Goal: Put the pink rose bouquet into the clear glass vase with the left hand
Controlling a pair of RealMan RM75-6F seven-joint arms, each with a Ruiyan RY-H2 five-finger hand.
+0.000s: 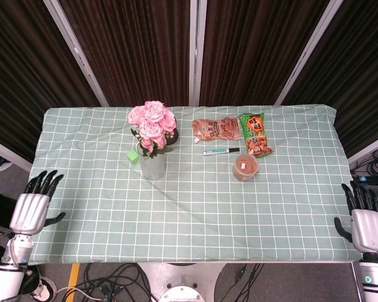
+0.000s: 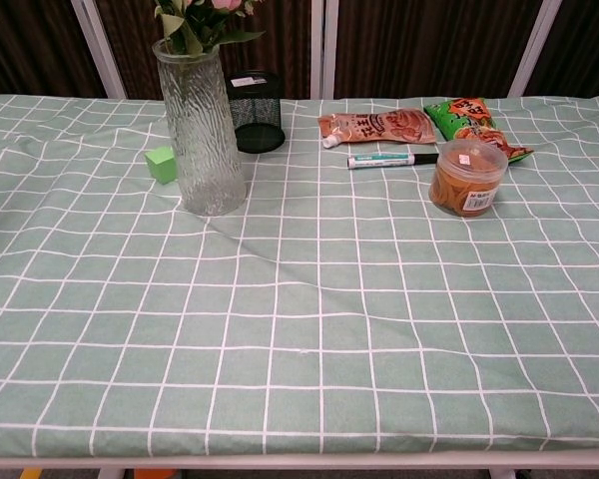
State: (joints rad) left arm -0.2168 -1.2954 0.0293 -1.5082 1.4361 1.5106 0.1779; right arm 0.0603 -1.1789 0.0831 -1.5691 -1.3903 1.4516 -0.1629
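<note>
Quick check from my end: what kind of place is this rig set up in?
Likely a lab or demo booth rather than a home: dark curtains on pale frames back the table, loose cables lie on the floor, and assorted props like a marker sit around.

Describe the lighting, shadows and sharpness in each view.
Head view: even, soft light, only a faint shadow beside the left hand, sharp throughout; both hands sit at the frame's lower corners. Chest view: equally flat light, no glare on the vase, the rose bouquet cropped by the top edge.
</note>
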